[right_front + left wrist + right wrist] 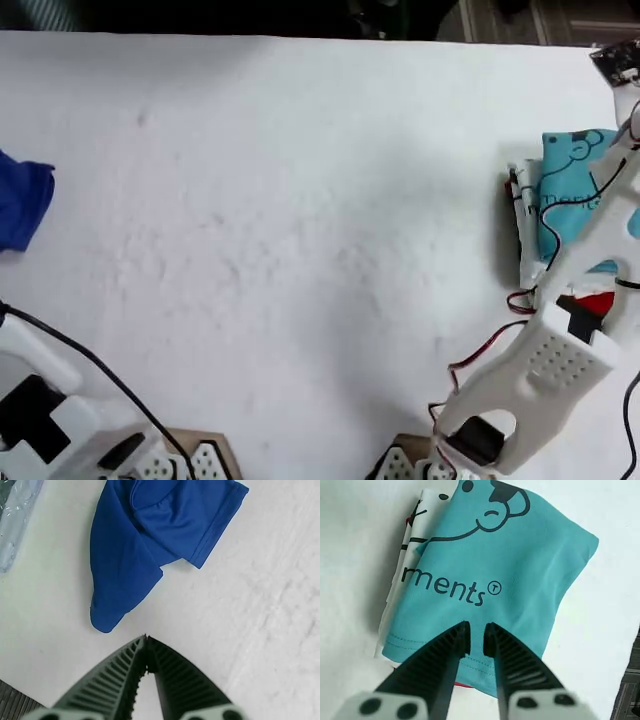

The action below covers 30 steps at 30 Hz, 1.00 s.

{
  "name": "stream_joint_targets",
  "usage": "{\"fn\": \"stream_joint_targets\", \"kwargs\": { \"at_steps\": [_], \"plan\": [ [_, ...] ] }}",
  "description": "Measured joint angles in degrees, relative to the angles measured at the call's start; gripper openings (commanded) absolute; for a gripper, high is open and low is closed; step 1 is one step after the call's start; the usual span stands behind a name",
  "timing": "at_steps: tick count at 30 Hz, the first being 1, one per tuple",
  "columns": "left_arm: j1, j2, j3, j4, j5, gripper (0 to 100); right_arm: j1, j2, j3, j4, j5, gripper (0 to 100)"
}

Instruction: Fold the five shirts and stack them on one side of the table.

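A crumpled blue shirt (pixel 20 205) lies at the table's left edge; in the left wrist view the blue shirt (pixel 150 540) is just beyond my left gripper (pixel 146 639), which is shut with nothing in it and sits apart from the cloth. At the right edge is a stack of folded shirts with a teal printed shirt (pixel 570 180) on top. My right gripper (pixel 476 626) hovers over the hem of the teal shirt (pixel 490 580), its fingers open by a narrow gap. A white shirt (pixel 405 580) and a red sliver (pixel 465 684) peek out beneath the teal one.
The white table (pixel 300 230) stretches wide between the blue shirt and the stack. The right arm (pixel 560 350) crosses over the stack; the left arm (pixel 40 410) sits at the front left. A clear plastic item (pixel 15 515) lies near the blue shirt.
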Motion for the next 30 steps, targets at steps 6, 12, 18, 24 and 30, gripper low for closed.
{"fn": "stream_joint_targets", "kwargs": {
  "at_steps": [6,12,18,24,30],
  "plan": [
    [0.0,0.0,0.0,0.0,0.0,3,-2.1,-0.1,10.4,0.0,0.0,1.8],
    [0.0,0.0,0.0,0.0,0.0,3,-2.4,-4.5,26.8,0.0,-4.0,1.8],
    [0.8,0.0,0.0,-0.2,-1.8,5,-2.9,-13.2,35.8,-0.1,-4.8,1.8],
    [2.1,4.3,6.6,-3.3,-14.9,19,-5.1,-28.4,44.7,0.0,-4.9,1.8],
    [1.1,15.6,7.4,-8.0,-21.9,22,-7.7,-43.4,59.7,0.0,-4.9,1.8]
  ]
}}
